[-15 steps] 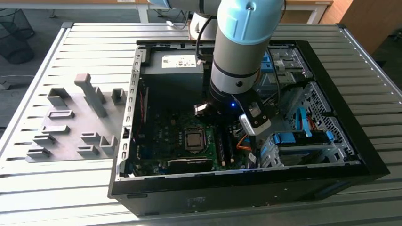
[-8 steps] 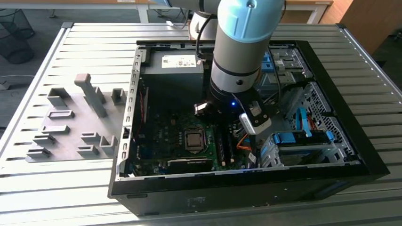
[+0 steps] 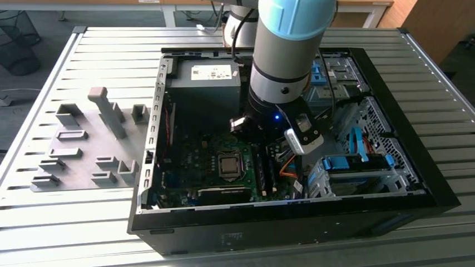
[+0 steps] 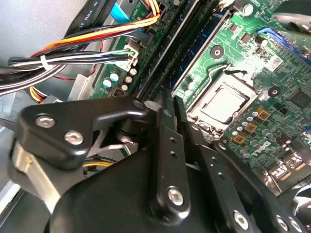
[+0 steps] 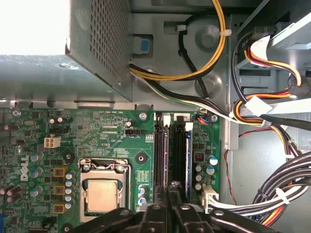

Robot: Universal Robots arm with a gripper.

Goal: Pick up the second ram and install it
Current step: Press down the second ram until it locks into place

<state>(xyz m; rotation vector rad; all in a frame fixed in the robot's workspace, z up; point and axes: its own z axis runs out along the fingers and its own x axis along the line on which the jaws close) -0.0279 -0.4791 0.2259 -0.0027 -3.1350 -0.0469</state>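
In the first wrist view the jaws (image 5: 171,206) stand narrow over the black memory slots (image 5: 179,150), and the ram (image 5: 167,153) sits on edge in a slot just ahead of the jaw tips; I cannot tell if they grip it. Beside the slots lies the processor (image 5: 102,194). Farther off, in the exterior view, the arm (image 3: 286,61) reaches into the open case (image 3: 415,183), and grey blocks (image 3: 89,144) stand on the surface (image 3: 89,228).

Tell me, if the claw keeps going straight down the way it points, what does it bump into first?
Probably the black memory slots on the green motherboard, next to the processor socket. The claw hangs right above them, though how much gap remains is hard to judge.
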